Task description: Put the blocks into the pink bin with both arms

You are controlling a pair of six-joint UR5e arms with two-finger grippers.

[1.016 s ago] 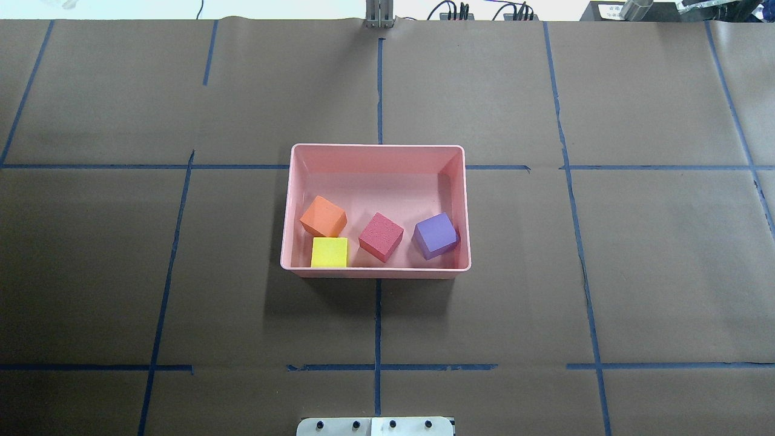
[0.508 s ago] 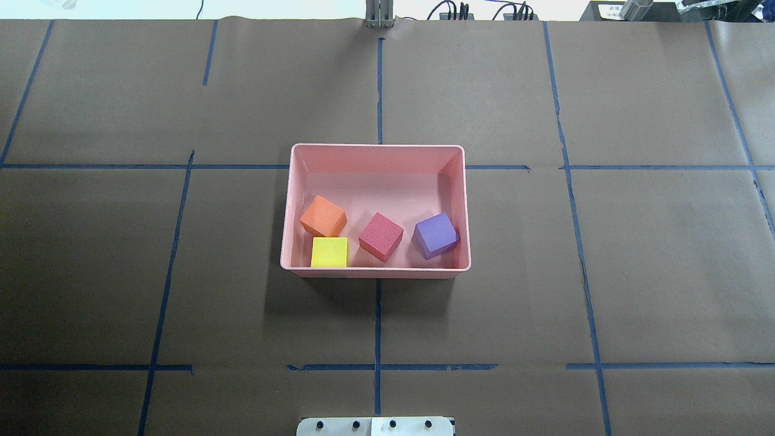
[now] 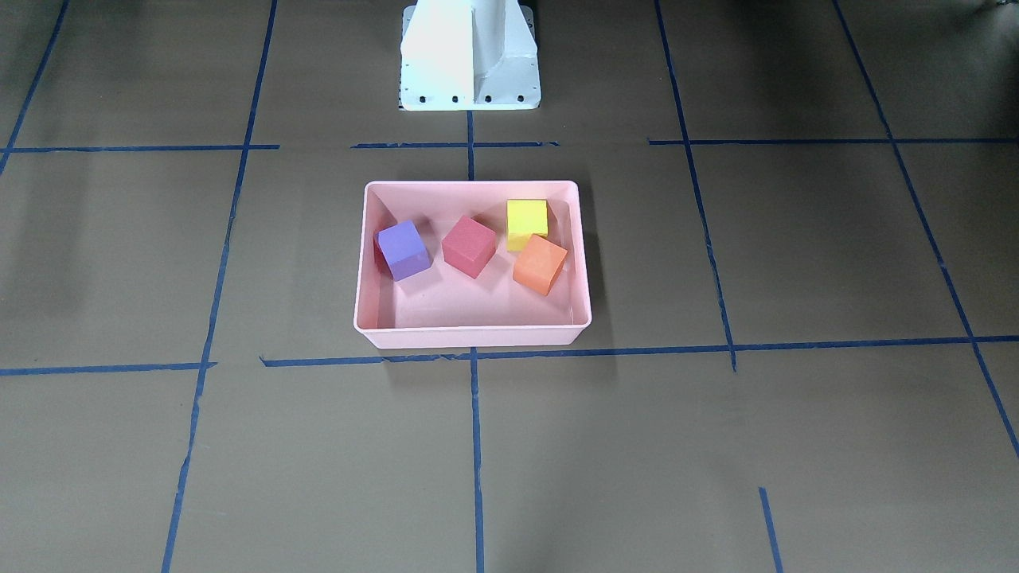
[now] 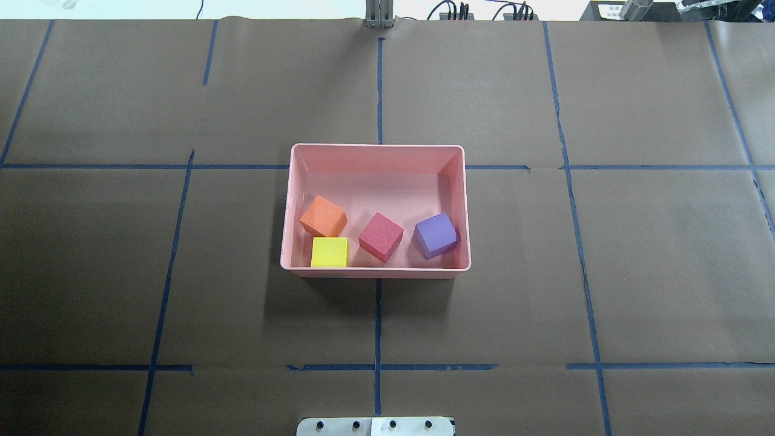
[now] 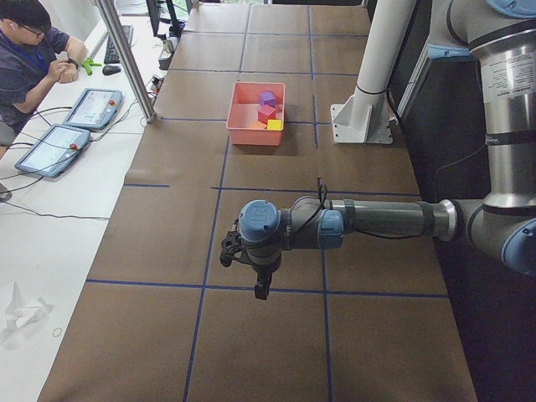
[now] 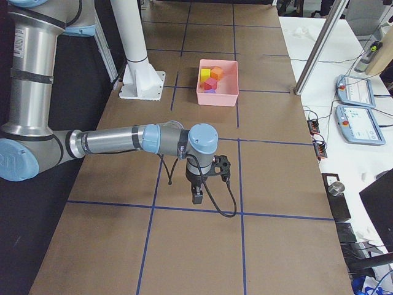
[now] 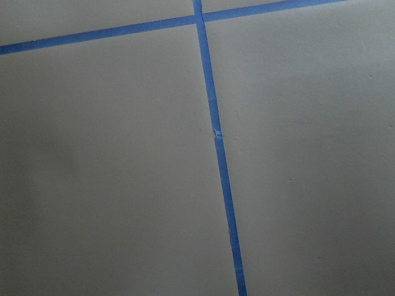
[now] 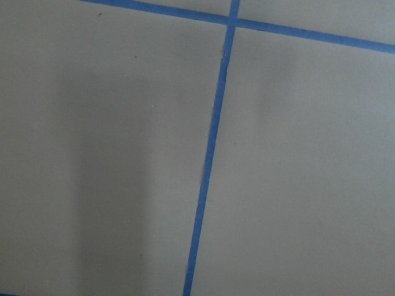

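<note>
The pink bin [image 4: 375, 149] sits at the table's middle. Inside it lie the orange block [image 4: 323, 216], the yellow block [image 4: 329, 252], the red block [image 4: 381, 236] and the purple block [image 4: 435, 235]. The bin [image 3: 473, 335] and all the blocks also show in the front-facing view. My left gripper [image 5: 261, 291] shows only in the exterior left view, far from the bin over bare table; I cannot tell if it is open or shut. My right gripper [image 6: 197, 198] shows only in the exterior right view, also far from the bin; its state cannot be told.
Brown paper with blue tape lines covers the table [image 4: 545, 272]. The white pedestal [image 3: 470, 56] stands behind the bin. An operator [image 5: 33, 59] sits at the far side with tablets [image 5: 92, 107]. Both wrist views show only paper and tape.
</note>
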